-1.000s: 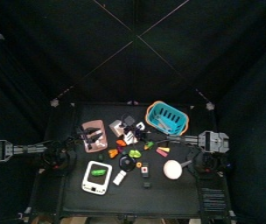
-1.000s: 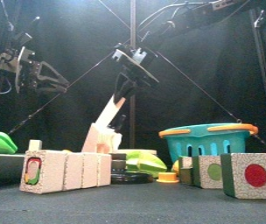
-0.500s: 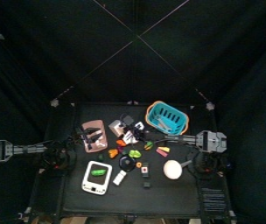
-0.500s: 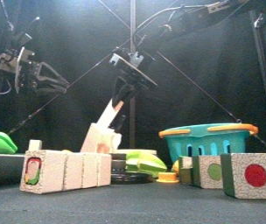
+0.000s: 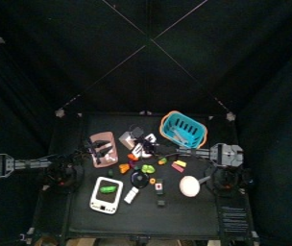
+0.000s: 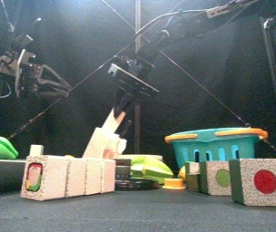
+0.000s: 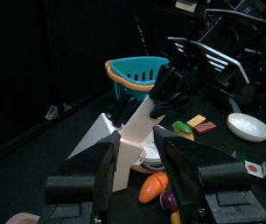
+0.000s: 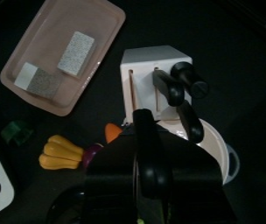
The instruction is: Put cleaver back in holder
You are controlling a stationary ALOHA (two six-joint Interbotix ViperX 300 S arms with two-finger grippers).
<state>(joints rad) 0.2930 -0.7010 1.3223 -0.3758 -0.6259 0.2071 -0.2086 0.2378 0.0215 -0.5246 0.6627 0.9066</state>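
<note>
The pale wooden holder (image 6: 104,143) stands mid-table, with black knife handles (image 8: 182,83) sticking out of its top face (image 8: 157,70). The cleaver's blade (image 6: 113,118) slants down from my right gripper (image 6: 131,80) onto the holder's top. That gripper is shut on the cleaver's handle, which shows black between its fingers in the right wrist view. From the left wrist the broad pale blade (image 7: 97,140) shows beside the holder (image 7: 138,149), under the right gripper (image 7: 168,86). My left gripper (image 6: 25,72) hangs open at the table's left, apart from the holder.
A teal basket (image 5: 182,125) stands behind and right of the holder, and a pink tray (image 8: 63,52) with sponges lies beside it. A white bowl (image 7: 250,129), toy food (image 7: 154,185) and a green-and-white board (image 5: 107,194) lie nearer the front. Picture blocks (image 6: 68,177) line the front edge.
My right gripper has come down and a little left with the cleaver, bringing the blade closer onto the holder. The left arm has stayed still.
</note>
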